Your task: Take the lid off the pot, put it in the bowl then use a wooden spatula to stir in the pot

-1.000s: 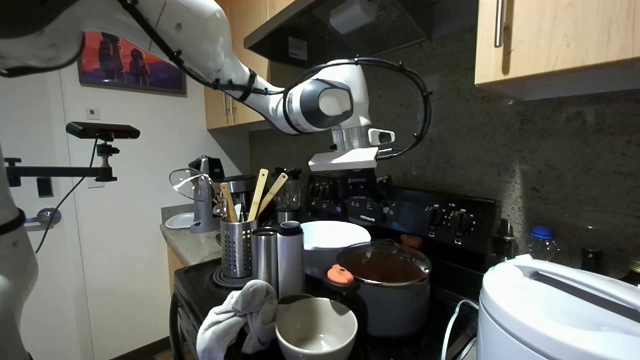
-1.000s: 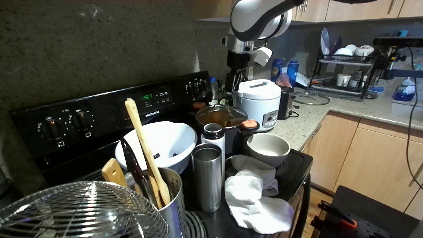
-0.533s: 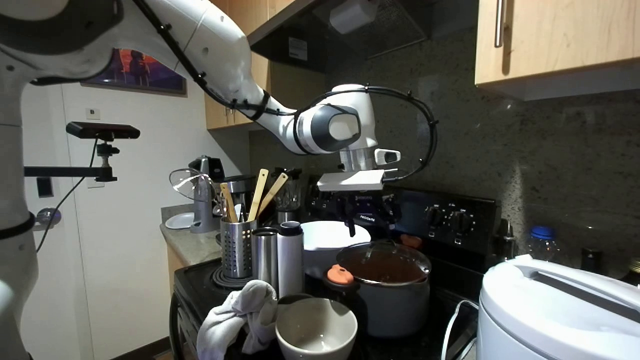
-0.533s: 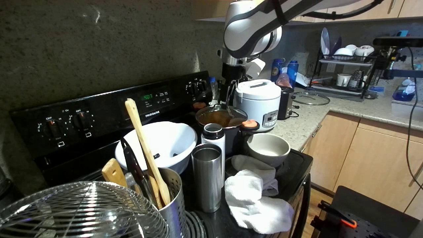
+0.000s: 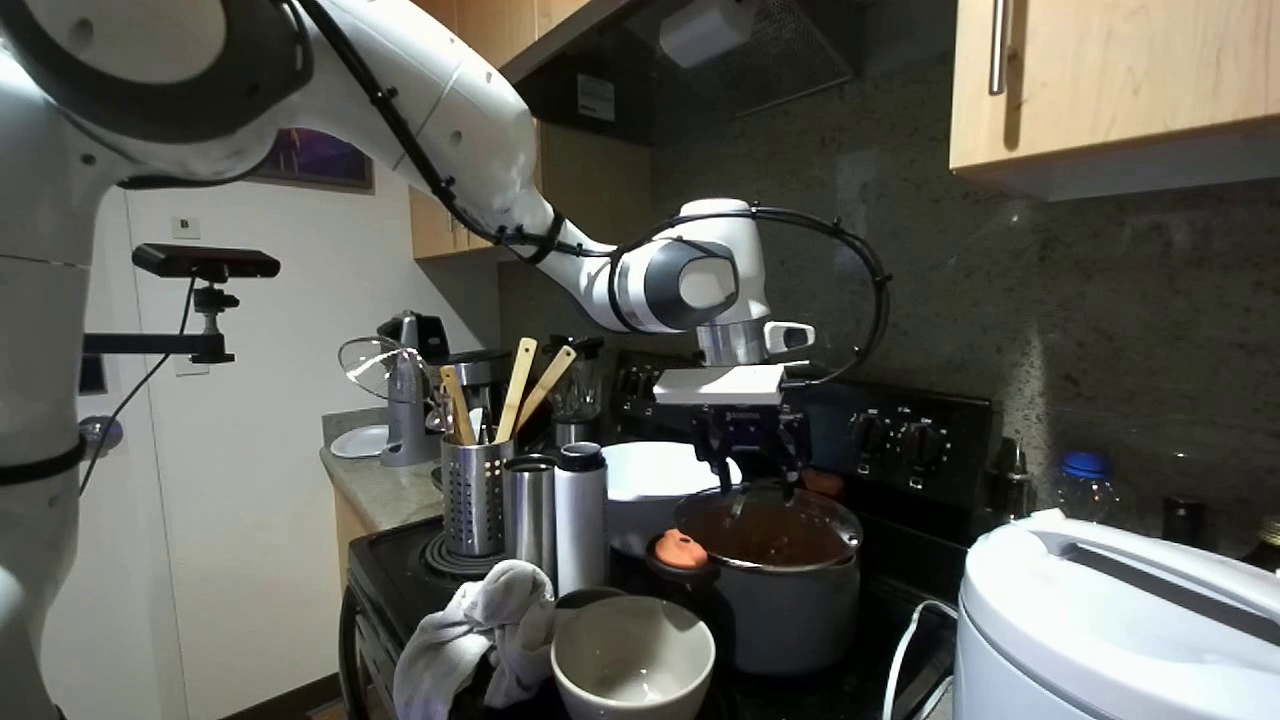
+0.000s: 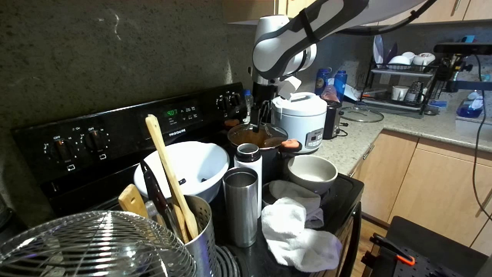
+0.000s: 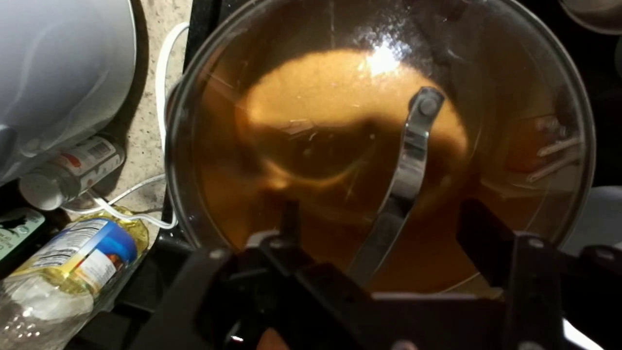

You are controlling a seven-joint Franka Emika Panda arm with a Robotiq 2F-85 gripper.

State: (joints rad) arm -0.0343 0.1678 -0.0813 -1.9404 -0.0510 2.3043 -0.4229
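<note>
1. On the pot (image 5: 795, 620) sits the glass lid (image 7: 340, 141).
2. Above, the claw (image 5: 757, 486) hangs, fingers (image 7: 486, 243) apart; in the wrist view, the lid's handle (image 7: 413, 155) shows between them.
3. Near the pot stands the beige bowl (image 5: 632, 645).
4. Wooden utensils (image 5: 516, 390) lean in a perforated holder (image 5: 475, 505).

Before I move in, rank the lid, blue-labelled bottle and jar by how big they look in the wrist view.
1. Lid: largest by far.
2. Blue-labelled bottle: second, even partly cut off by the frame.
3. Jar: smallest.
</note>
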